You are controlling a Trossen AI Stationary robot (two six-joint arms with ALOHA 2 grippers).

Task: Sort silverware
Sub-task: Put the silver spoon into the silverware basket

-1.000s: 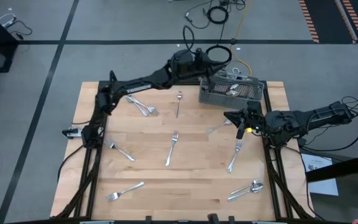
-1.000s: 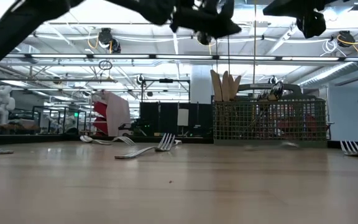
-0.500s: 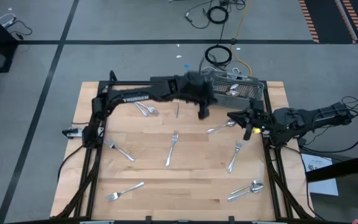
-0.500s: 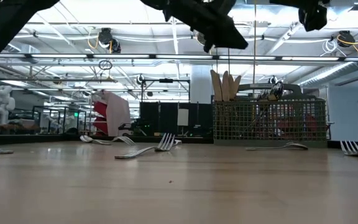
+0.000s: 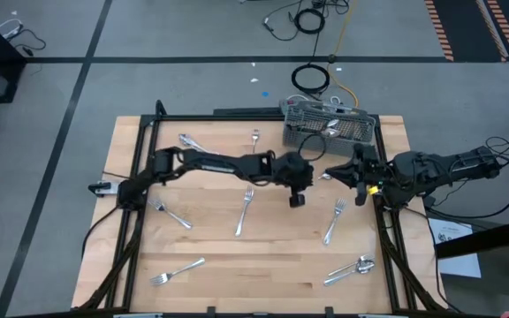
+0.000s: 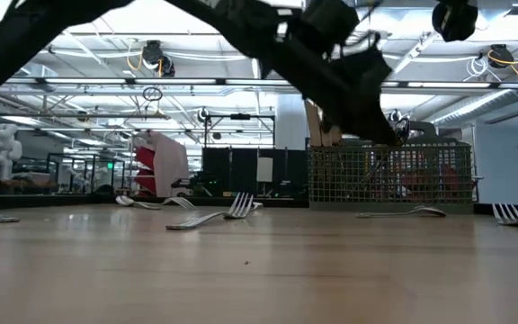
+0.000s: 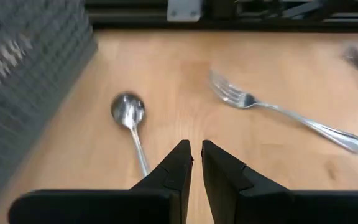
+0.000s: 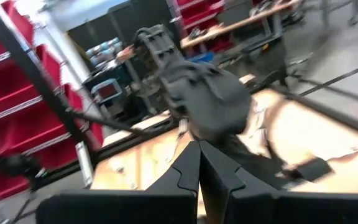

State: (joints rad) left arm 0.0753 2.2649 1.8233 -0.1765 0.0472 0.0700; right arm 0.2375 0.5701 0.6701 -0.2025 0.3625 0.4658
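Wooden table (image 5: 263, 256), silverware scattered over it: forks (image 5: 244, 212) across the middle and front, more pieces near the front right corner. Grey mesh caddy (image 5: 330, 131) at the back right, some pieces already in it. Left arm stretches across mid-table; left gripper (image 5: 295, 196) hangs in front of the caddy, fingers nearly together with a thin gap, empty. Right gripper (image 5: 347, 170) sits just right of it, pinched closed, holding nothing we can see. In the left wrist view a spoon (image 7: 131, 121) lies just ahead beside the caddy, a fork (image 7: 278, 111) further over. We judge the spoon is the target: spread the fingers first, drop straight down over the handle mid-length, stay clear of the caddy wall and the right arm.
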